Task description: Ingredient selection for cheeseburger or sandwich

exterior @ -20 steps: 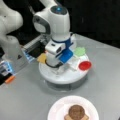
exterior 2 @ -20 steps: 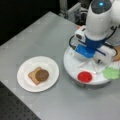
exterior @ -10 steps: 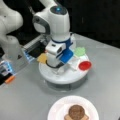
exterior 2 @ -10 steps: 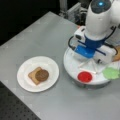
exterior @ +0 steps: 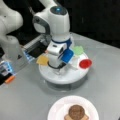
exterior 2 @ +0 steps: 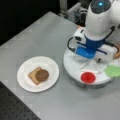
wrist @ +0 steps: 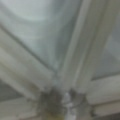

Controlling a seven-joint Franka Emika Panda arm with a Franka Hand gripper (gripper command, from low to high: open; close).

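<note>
Stack so far: one toast square (exterior 2: 33,75) with the round patty (exterior 2: 42,74) on top, lying on the white plate (exterior 2: 25,84) on the grey surface (exterior 2: 37,40). Yellow cheese square (exterior: 42,60), green piece (exterior: 78,50) and red disc (exterior: 85,63) sit on the divided white tray (exterior: 72,75). My gripper (exterior: 58,68) hangs low over the tray's middle; whether my jaws are parted or holding anything, I cannot tell.

A brown toast square (exterior 2: 33,75) lies flat at the lower left in a front view, with a dark round patty (exterior 2: 41,75) resting on top of it. A yellow cheese square (exterior: 42,60) lies flat at middle left in a front view.
</note>
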